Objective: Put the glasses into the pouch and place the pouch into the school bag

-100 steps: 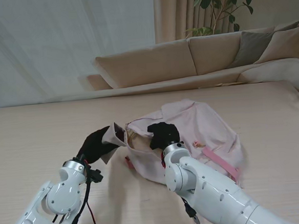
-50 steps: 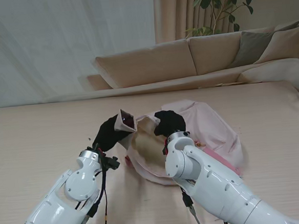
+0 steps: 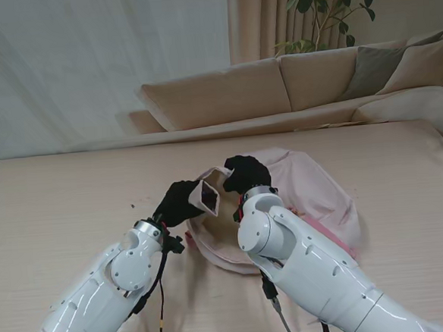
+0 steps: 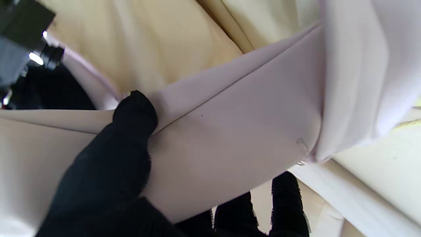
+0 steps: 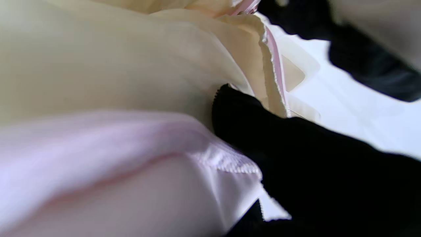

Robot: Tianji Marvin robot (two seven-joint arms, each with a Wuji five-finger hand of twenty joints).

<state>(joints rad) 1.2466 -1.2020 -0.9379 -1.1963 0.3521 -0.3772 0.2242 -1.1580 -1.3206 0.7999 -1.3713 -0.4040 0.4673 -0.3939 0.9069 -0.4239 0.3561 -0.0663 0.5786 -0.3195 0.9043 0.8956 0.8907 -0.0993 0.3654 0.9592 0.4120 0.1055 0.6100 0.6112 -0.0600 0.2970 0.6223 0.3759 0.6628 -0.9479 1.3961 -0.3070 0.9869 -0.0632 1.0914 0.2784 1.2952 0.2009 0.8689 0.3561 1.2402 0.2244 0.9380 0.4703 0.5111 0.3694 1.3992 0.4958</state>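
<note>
Stand view: left robot hand [image 3: 180, 203] grips pouch [image 3: 209, 196]; right robot hand [image 3: 245, 173] pinches school bag [image 3: 315, 194] rim.

Both hands [image 3: 180, 203] [image 3: 244, 173] clenched, raised.

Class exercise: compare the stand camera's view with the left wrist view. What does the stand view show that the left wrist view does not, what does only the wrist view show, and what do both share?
Only the stand view shows the whole table, the sofa behind it, both arms, and the right robot hand lifting the school bag's rim. Of the two, only the left wrist view shows up close the fingers pinching the fabric. Both show the left robot hand holding the pale pouch.
</note>
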